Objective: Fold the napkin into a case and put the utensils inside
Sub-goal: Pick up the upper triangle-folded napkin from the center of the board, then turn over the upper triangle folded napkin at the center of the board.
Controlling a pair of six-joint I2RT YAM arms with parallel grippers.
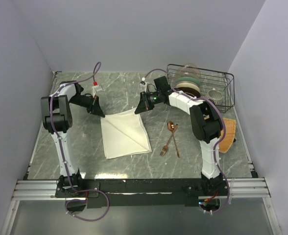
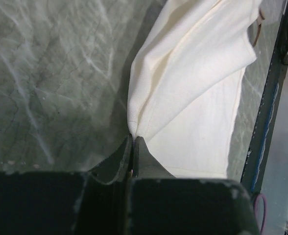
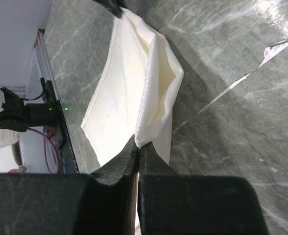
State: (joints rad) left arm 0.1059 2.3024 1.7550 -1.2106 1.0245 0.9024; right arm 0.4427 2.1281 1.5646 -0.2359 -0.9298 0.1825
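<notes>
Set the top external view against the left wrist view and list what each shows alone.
Top external alone: the dish rack, the orange mat and the right pincer holding a far corner of the napkin. Left wrist alone: the left pincer shut on a corner, seen close, cloth bunching. Both: the napkin and marble table.

left tool [image 2: 132,139]: jaws pinched together | right tool [image 3: 136,142]: jaws pinched together
</notes>
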